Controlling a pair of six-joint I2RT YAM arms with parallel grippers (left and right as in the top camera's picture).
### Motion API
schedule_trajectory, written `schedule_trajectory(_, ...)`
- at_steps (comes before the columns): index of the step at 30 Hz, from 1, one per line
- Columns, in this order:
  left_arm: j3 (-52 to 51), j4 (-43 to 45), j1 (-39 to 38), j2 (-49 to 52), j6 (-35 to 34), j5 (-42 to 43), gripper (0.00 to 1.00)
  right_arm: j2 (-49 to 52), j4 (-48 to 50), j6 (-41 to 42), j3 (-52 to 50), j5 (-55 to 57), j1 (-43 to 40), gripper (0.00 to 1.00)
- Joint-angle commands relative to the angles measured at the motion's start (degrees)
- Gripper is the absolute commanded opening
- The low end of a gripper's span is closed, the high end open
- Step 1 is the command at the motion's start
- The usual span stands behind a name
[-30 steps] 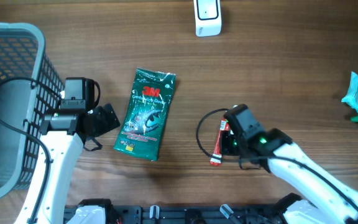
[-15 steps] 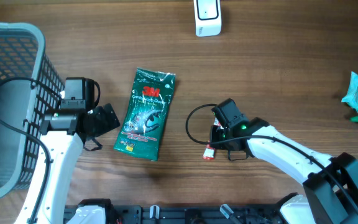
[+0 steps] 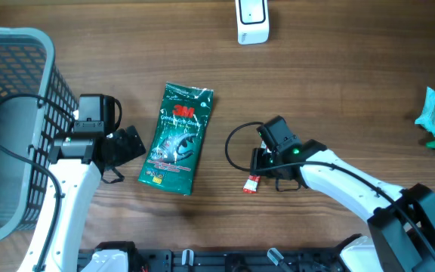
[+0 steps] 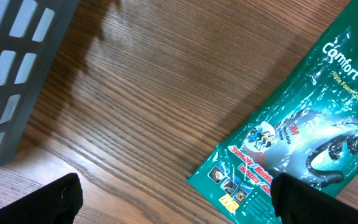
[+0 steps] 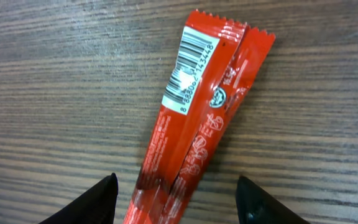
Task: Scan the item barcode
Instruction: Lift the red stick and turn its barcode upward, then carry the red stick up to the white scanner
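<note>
L fingers [image 4: 55, 200] spread wide, empty, just left of green packet [image 3: 177, 140]. R fingers [image 5: 260, 202] spread astride red stick packet [image 5: 185, 143], flat on table [image 3: 338, 91] right of centre, barcode [image 5: 190, 68] up. Pinch away from barcode end, keeping it clear for far scanner [image 3: 252, 21].

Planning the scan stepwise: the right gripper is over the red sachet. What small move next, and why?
Probably close the right gripper on the red sachet: its fingers stand open either side of the sachet's near end, and the barcode faces up at the far end, so a grip leaves it uncovered.
</note>
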Motion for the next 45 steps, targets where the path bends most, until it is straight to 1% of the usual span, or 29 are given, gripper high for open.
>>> schedule_trajectory(1,-0.4,0.0,0.3,-0.4,1.1,0.1,1.0,4.4,0.2,0.4,-1.3,1.2,-0.3,0.54)
schedule_trajectory(2,-0.4,0.0,0.3,-0.4,1.1,0.1,1.0,4.8,0.2,0.2,-1.3,1.0,-0.3,0.51)
schedule_trajectory(4,-0.4,0.0,0.3,-0.4,1.1,0.1,1.0,6.3,-0.2,0.0,-1.3,0.1,-0.3,0.42)
schedule_trajectory(5,-0.4,0.0,0.3,-0.4,1.1,0.1,1.0,7.6,-0.1,-0.1,-1.3,-0.3,-0.3,0.36)
schedule_trajectory(9,-0.4,0.0,0.3,-0.4,1.1,0.1,1.0,11.1,0.3,-2.1,-1.3,-1.5,-0.3,0.26)
schedule_trajectory(10,-0.4,0.0,0.3,-0.4,1.1,0.1,1.0,12.3,0.7,-3.3,-1.3,-2.7,-0.3,0.22)
schedule_trajectory(12,-0.4,0.0,0.3,-0.4,1.1,0.1,1.0,13.7,1.1,-3.5,-1.3,-3.3,-0.3,0.07)
schedule_trajectory(13,-0.4,0.0,0.3,-0.4,1.1,0.1,1.0,14.1,1.4,-4.0,-1.3,-3.3,-0.3,0.04)
schedule_trajectory(18,-0.4,0.0,0.3,-0.4,1.1,0.1,1.0,13.0,1.6,-5.4,-0.2,-3.3,-0.8,0.04)
schedule_trajectory(21,-0.4,0.0,0.3,-0.4,1.1,0.1,1.0,8.7,-1.7,-8.8,2.2,-3.5,-1.0,0.04)
schedule_trajectory(24,-0.4,0.0,0.3,-0.4,1.1,0.1,1.0,0.2,-6.3,-13.4,5.0,-3.5,-0.9,0.04)
schedule_trajectory(30,-0.4,0.0,0.3,-0.4,1.1,0.1,1.0,-16.9,-11.1,-21.3,5.3,-4.5,-0.9,0.04)
schedule_trajectory(33,-0.4,0.0,0.3,-0.4,1.1,0.1,1.0,-27.3,-12.6,-29.8,5.3,-10.9,-0.9,0.04)
schedule_trajectory(35,-0.4,0.0,0.3,-0.4,1.1,0.1,1.0,-33.3,-12.6,-35.2,5.3,-18.5,-0.9,0.04)
schedule_trajectory(39,-0.4,0.0,0.3,-0.4,1.1,0.1,1.0,-41.2,-13.1,-43.6,5.3,-31.8,-0.9,0.04)
schedule_trajectory(41,-0.4,0.0,0.3,-0.4,1.1,0.1,1.0,-43.9,-13.7,-45.5,5.3,-35.3,-0.9,0.04)
schedule_trajectory(45,-0.4,0.0,0.3,-0.4,1.1,0.1,1.0,-46.1,-13.7,-45.7,5.3,-36.1,-0.9,0.04)
